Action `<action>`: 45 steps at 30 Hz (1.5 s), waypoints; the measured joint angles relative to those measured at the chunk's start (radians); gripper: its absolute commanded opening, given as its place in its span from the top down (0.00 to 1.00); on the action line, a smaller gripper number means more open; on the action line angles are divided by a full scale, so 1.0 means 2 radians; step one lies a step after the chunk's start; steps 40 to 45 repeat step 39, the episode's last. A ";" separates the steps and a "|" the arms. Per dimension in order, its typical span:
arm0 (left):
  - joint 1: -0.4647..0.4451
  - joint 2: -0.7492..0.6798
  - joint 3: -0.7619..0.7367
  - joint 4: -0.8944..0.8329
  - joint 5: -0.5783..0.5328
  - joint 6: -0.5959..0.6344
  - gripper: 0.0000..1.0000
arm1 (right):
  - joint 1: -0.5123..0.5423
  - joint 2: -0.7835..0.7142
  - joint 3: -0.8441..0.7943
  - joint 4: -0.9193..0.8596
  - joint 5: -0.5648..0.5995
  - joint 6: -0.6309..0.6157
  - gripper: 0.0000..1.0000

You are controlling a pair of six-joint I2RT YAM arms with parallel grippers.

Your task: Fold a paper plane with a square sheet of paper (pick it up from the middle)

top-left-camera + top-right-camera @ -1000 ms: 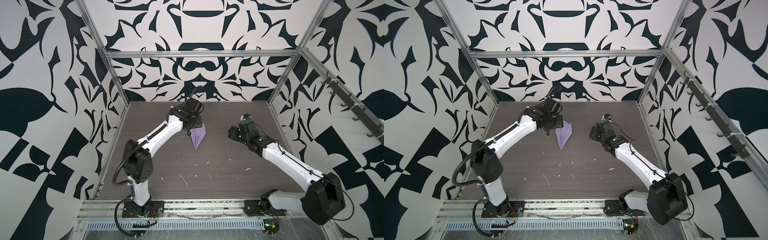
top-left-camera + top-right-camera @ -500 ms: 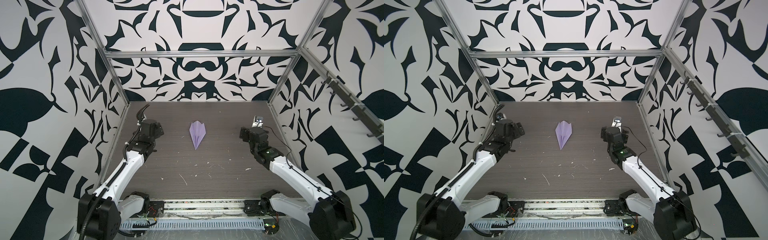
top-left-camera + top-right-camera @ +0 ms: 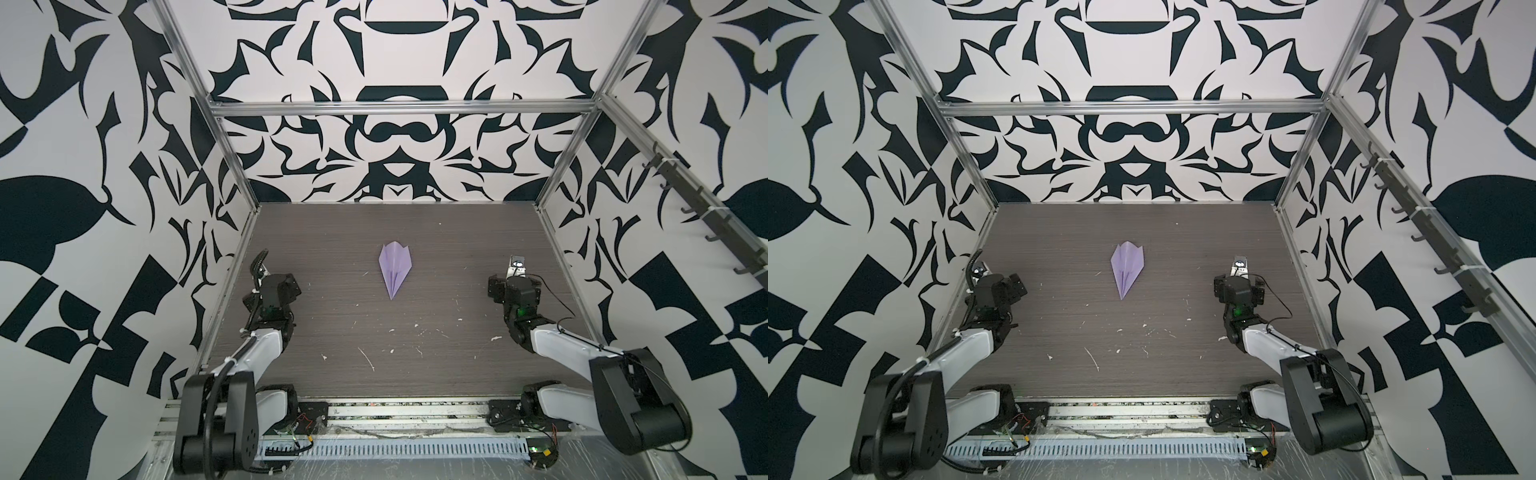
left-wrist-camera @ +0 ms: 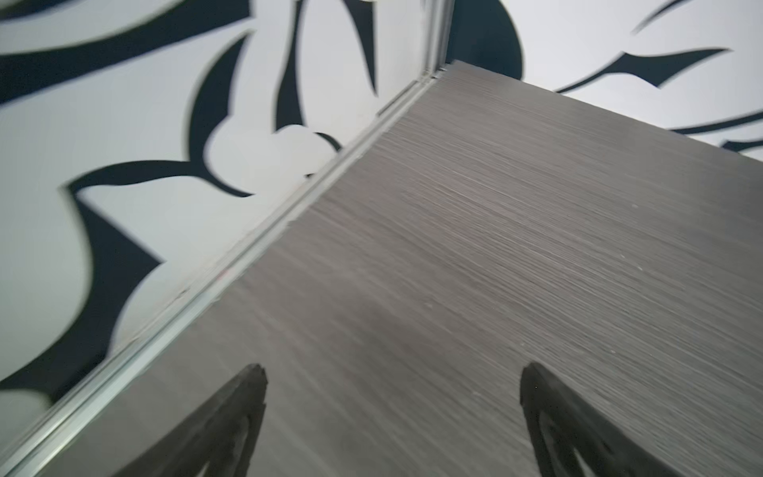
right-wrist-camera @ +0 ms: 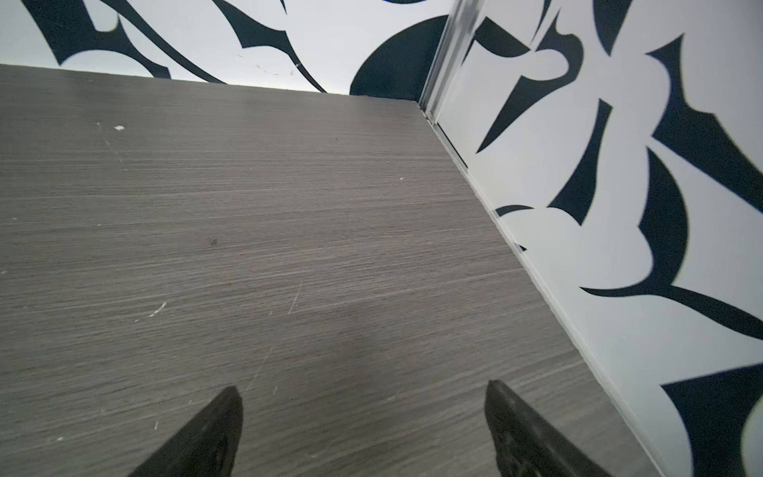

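Observation:
The paper plane (image 3: pixel 395 268) (image 3: pixel 1128 268) lies flat on the dark wood-grain table (image 3: pixel 457 249) in both top views. It is a slim lilac dart with its nose towards the front and its wider tail towards the back. The square sheet of paper shows only as this folded shape. Nothing touches it. My left arm (image 3: pixel 270 332) is drawn back by the left wall and my right arm (image 3: pixel 540 336) by the right wall. In the wrist views my left gripper (image 4: pixel 390 371) and right gripper (image 5: pixel 363 388) are open over bare table, with nothing between the fingers. The plane is out of both wrist views.
Small white flecks (image 3: pixel 368 359) are scattered on the table's front half. Patterned black-and-white walls with metal frame rails (image 3: pixel 232 174) close in three sides. A rail of hooks (image 3: pixel 706 216) runs along the right wall. The arm bases and a cable duct (image 3: pixel 390 449) sit at the front edge.
A second ago my left gripper was at the plane's tail and my right gripper well off to its right. Both arms have pulled back to the sides and both jaws have opened; the plane stays put.

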State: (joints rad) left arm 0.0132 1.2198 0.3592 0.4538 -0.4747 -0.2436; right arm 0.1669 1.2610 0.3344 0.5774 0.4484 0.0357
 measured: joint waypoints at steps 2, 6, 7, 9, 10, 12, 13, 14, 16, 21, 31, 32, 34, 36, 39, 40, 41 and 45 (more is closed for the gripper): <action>0.002 0.031 -0.007 0.042 0.027 0.019 0.01 | -0.006 0.017 -0.007 0.031 -0.018 -0.005 0.05; 0.012 0.076 -0.022 0.128 0.088 0.045 0.01 | -0.020 0.057 -0.013 0.086 -0.055 -0.009 0.06; 0.017 0.087 -0.023 0.146 0.101 0.048 0.00 | -0.022 0.067 -0.014 0.097 -0.062 -0.009 0.06; 0.026 0.115 -0.024 0.191 0.125 0.053 0.00 | -0.025 0.088 -0.015 0.116 -0.075 -0.010 0.06; 0.029 0.127 -0.025 0.208 0.134 0.055 0.01 | -0.026 0.096 -0.015 0.125 -0.080 -0.011 0.06; 0.034 0.150 -0.029 0.238 0.151 0.057 0.00 | -0.028 0.114 -0.015 0.142 -0.092 -0.013 0.06; 0.036 0.157 -0.030 0.246 0.157 0.057 0.01 | -0.028 0.120 -0.015 0.148 -0.098 -0.014 0.06; 0.037 0.163 -0.030 0.253 0.163 0.057 0.01 | -0.028 0.126 -0.015 0.153 -0.102 -0.016 0.02; 0.038 0.164 -0.030 0.255 0.170 0.057 0.01 | -0.028 0.139 -0.015 0.165 -0.108 -0.020 0.00; 0.039 0.164 -0.011 0.239 0.171 0.055 0.01 | -0.028 0.155 -0.007 0.161 -0.117 -0.022 0.00; 0.039 0.164 -0.002 0.222 0.171 0.055 0.01 | -0.028 0.155 -0.003 0.161 -0.118 -0.022 0.00; 0.039 0.164 -0.002 0.221 0.171 0.055 0.01 | -0.028 0.155 -0.003 0.161 -0.118 -0.022 0.00; 0.039 0.164 -0.002 0.220 0.171 0.055 0.00 | -0.028 0.155 -0.003 0.161 -0.118 -0.022 0.00; 0.039 0.164 -0.002 0.220 0.171 0.055 0.01 | -0.028 0.155 -0.003 0.161 -0.118 -0.022 0.00; 0.039 0.164 -0.002 0.220 0.171 0.055 0.00 | -0.030 0.155 -0.003 0.161 -0.120 -0.021 0.00; 0.039 0.164 -0.002 0.220 0.171 0.055 0.00 | -0.030 0.155 -0.003 0.161 -0.120 -0.021 0.00; 0.039 0.164 -0.002 0.220 0.171 0.055 0.00 | -0.030 0.155 -0.003 0.161 -0.120 -0.021 0.00; 0.039 0.164 -0.002 0.220 0.171 0.055 0.00 | -0.030 0.155 -0.003 0.161 -0.120 -0.021 0.00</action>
